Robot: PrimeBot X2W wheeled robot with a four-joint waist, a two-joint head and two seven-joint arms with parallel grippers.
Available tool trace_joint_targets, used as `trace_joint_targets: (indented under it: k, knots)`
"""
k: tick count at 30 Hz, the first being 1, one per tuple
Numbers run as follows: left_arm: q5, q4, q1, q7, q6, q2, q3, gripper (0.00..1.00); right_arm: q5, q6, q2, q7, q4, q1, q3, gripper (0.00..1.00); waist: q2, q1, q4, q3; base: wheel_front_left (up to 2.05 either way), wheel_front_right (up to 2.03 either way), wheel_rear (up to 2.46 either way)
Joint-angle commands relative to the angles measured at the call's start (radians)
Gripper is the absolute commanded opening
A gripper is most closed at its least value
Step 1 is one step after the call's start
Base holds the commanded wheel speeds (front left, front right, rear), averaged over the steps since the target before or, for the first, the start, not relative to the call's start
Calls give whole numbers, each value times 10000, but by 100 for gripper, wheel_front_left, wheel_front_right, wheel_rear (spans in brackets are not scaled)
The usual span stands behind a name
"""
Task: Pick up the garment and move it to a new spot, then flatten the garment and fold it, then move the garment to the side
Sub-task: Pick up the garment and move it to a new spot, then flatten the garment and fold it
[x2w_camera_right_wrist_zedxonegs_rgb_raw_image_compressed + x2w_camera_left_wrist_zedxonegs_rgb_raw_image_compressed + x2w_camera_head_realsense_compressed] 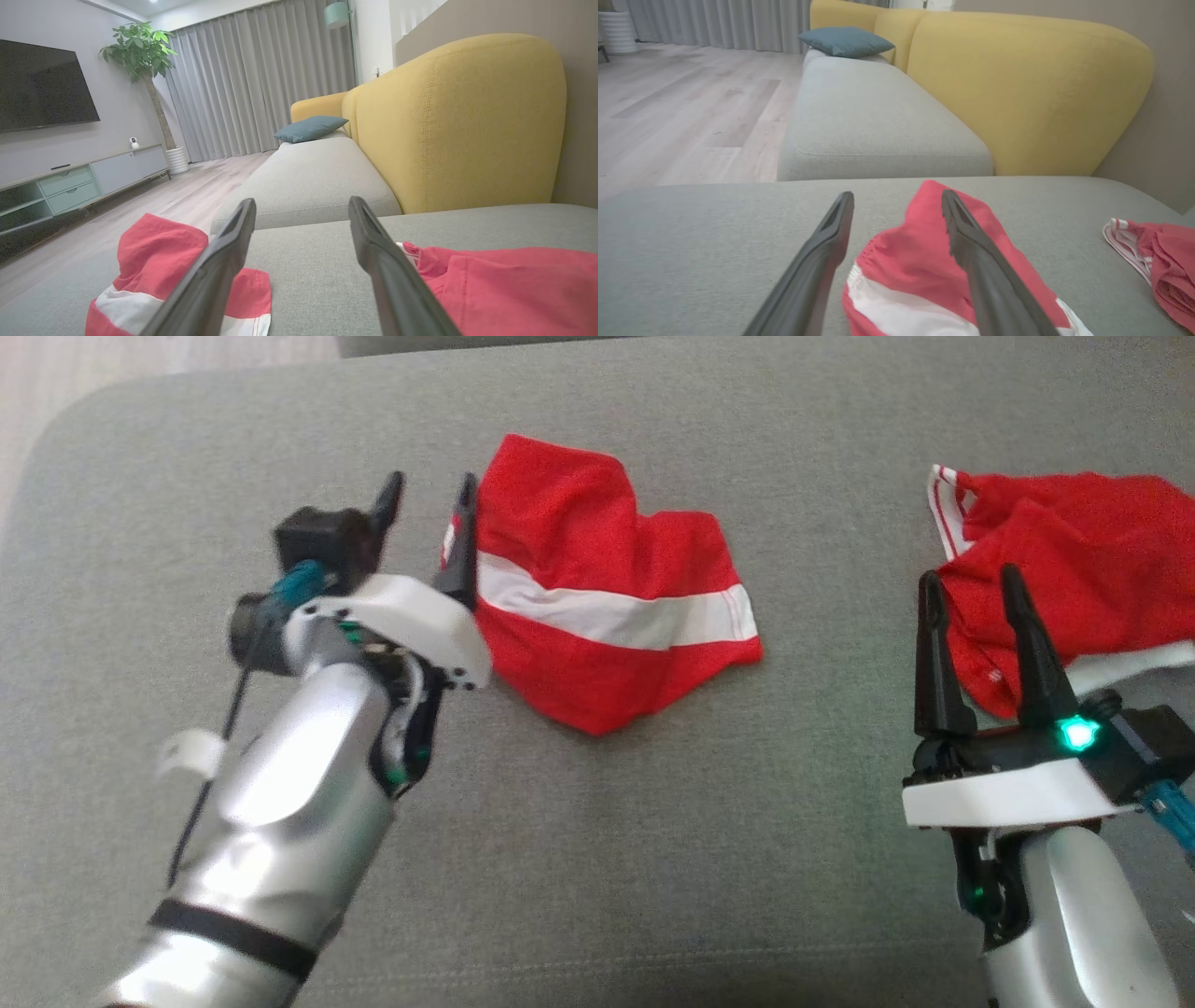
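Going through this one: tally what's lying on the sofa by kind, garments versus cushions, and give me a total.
Red garments with white stripes: 2 (flat red garment in the middle, bunched red garment to the robot's right)
Teal cushion: 1
Total: 3

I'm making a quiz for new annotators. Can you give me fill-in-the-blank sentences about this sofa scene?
The middle garment is red with a broad ___ stripe.
It lies on a ___ sofa seat.
The left gripper beside it is ___, gripping nothing.
The sofa backrest is ___.
Missing words: white; grey; open; yellow.
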Motion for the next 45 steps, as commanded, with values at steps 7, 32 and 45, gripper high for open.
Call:
trace_joint_targets:
  k: [7, 32, 45]
  knots:
    - [587, -2412, 1653, -126, 284, 1068, 1441, 100, -249, 65, -24, 292, -57, 233, 99, 100, 0, 0, 583, -372, 0, 0, 0]
    - [2564, -4717, 4821, -129, -1509, -583, 4388, 100, -133, 65, -24, 1837, 1765, -545, 106, 100, 0, 0, 1486, -94, 0, 0, 0]
    - [2784, -4442, 4685, -129, -1882, -821, 4516, 100, 149, 65, -24, 2292, 3994, -1841, -199, 100, 0, 0, 2009, 302, 0, 0, 0]
